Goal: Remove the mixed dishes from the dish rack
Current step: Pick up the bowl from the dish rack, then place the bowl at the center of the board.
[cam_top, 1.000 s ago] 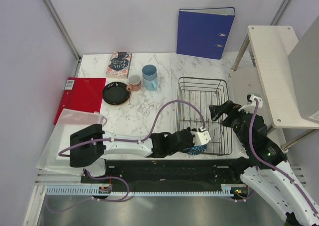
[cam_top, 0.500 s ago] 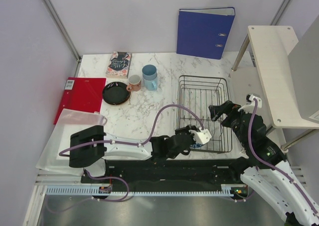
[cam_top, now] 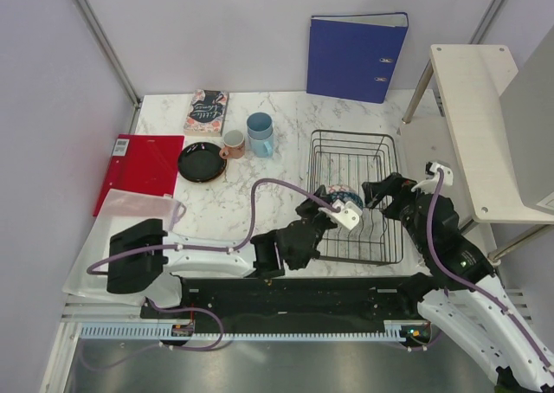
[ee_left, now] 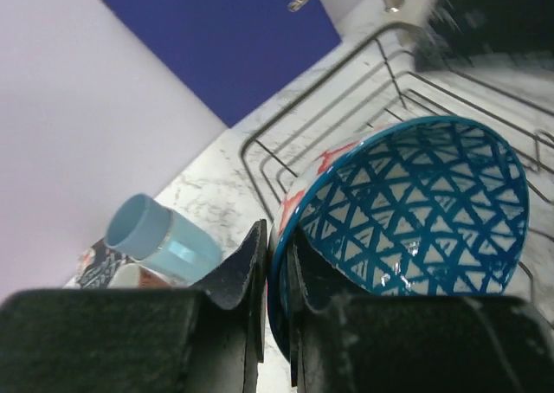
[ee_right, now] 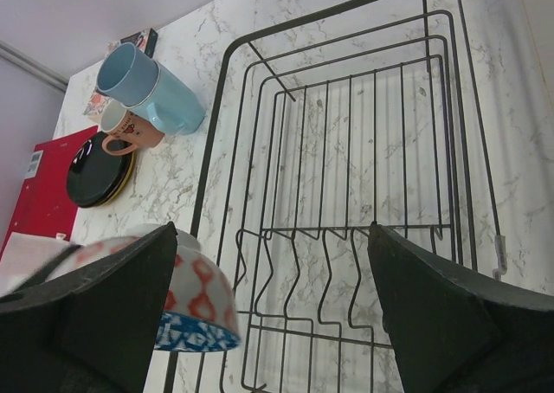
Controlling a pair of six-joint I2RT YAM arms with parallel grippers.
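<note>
- The left claw (ee_left: 275, 246) is closed on the rim of the blue net-patterned bowl (ee_left: 415, 211): one finger (ee_left: 247, 267) is on the outside and the other finger is inside.
- The bowl is tilted, its open side turned toward the claw. The outside is white with red shapes.
- Below and beyond this claw stands the dish rack (cam_top: 353, 135). The bowl is held above its near left part, clear of the grid bottom.
- Just to the right of the left claw, the right claw (cam_top: 385, 192) hangs over the right side of the rack. Its fingers are wide apart and hold nothing.
- In the right wrist view the bowl (ee_right: 195, 302) is beside the left finger, at the left rim of the rack (ee_right: 210, 142).
- Far to the left and beyond the left claw, on the marble table (cam_top: 234, 198), are the blue mugs (cam_top: 260, 133), one inside the other.
- The salmon cup (cam_top: 233, 142) touches them on the left, and the black dish (cam_top: 202, 162) lies next to it.
- Farther out are a red folder (cam_top: 143, 168), a book (cam_top: 206, 112) and a blue binder (cam_top: 357, 57).
</note>
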